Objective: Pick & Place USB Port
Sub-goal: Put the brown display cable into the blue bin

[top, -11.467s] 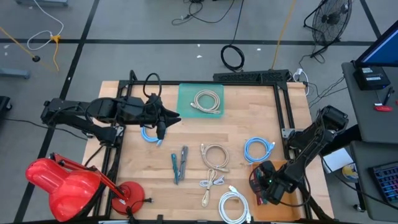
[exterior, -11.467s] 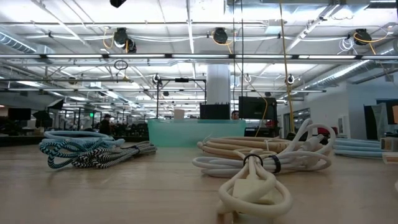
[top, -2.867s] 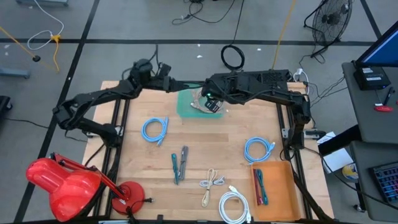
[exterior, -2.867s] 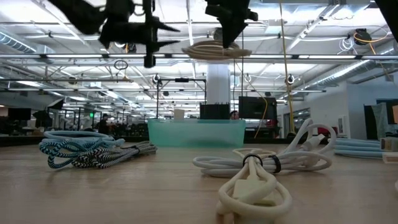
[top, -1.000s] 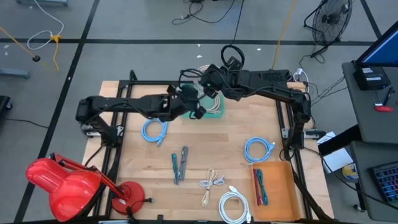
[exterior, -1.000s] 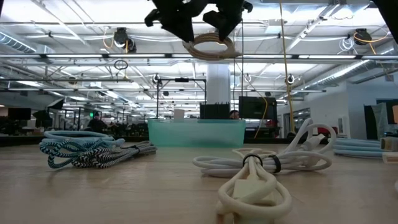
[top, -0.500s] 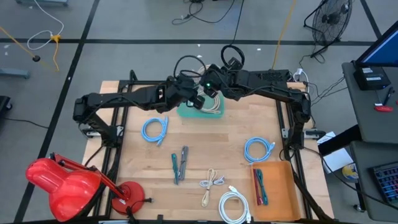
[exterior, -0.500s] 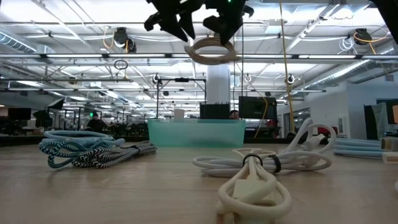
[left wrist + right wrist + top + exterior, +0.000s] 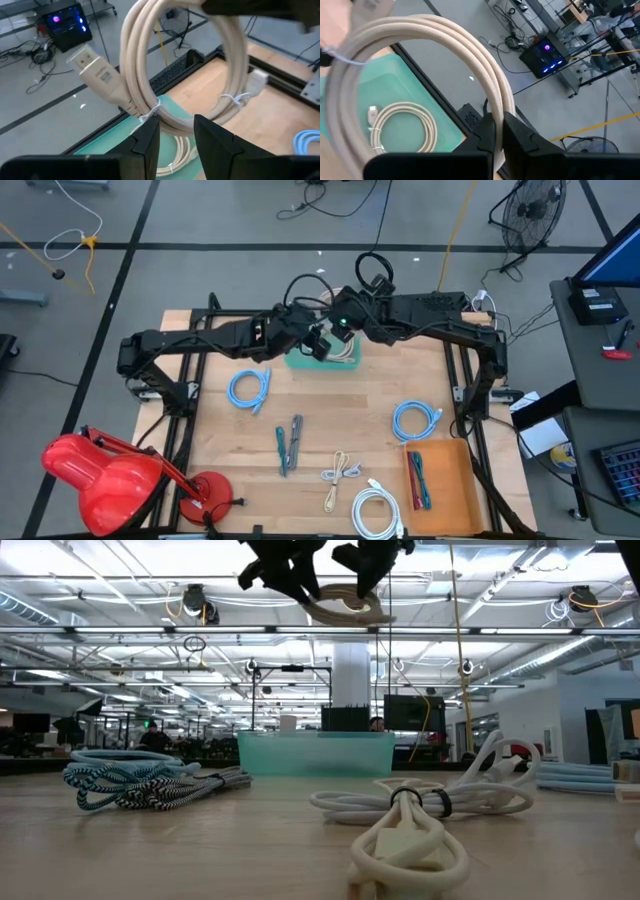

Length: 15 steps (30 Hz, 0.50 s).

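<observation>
A beige USB cable, tied in a coil (image 9: 345, 605), hangs high above the teal tray (image 9: 300, 360) at the table's far edge. Its plug (image 9: 97, 75) sticks out sideways. My right gripper (image 9: 495, 120) is shut on the coil. My left gripper (image 9: 175, 132) is open beside it, with a finger on either side of the coil's lower arc near a cable tie (image 9: 156, 107). A second beige coil (image 9: 402, 125) lies flat in the tray. My right gripper pinches the coil's bundled strands (image 9: 492, 100) between its two fingers, which lie across them. The coil is lifted clear and hangs tilted in the air over the tray. My left gripper straddles the coil's lower arc (image 9: 170, 122); I cannot tell whether it touches.
On the wooden table lie two blue cable coils (image 9: 248, 390) (image 9: 415, 420), a teal-and-grey cable (image 9: 288, 442), a small beige cable (image 9: 340, 472) and a white coil (image 9: 375, 510). An orange tray (image 9: 445, 480) sits at the near right, a red lamp (image 9: 110, 470) at the near left.
My left gripper has moved toward the table's far edge and over to the held coil, ending around its lower arc. The coil has risen high off the table and tipped in my right gripper's hold.
</observation>
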{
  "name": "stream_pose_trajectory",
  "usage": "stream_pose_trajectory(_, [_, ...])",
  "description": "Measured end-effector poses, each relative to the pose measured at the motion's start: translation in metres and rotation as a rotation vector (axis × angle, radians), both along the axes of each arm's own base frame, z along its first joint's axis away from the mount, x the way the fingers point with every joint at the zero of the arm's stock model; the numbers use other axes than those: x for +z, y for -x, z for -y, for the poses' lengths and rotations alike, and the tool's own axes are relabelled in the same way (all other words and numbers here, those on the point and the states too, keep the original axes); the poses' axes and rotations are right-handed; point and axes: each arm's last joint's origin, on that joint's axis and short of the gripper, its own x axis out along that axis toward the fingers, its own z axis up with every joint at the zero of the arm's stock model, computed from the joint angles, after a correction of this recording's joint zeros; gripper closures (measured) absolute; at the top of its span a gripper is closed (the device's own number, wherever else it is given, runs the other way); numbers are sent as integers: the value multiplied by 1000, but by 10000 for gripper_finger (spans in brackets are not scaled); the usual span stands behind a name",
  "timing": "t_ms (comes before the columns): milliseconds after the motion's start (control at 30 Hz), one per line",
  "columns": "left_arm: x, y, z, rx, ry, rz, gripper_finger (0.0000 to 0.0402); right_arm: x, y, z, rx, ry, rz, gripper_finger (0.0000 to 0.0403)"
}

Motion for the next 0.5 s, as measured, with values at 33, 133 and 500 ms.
stream_pose_trajectory(33, [1,0,0,-7,-4,3,279,0,0,0,2,-4,-4,397])
stream_pose_trajectory(133, [1,-1,3,-38,-28,-20,279,-1,0,-3,20,-26,-12,397])
stream_pose_trajectory(500, [10,9,23,-205,57,-19,279,9,8,-31,102,-36,-5,397])
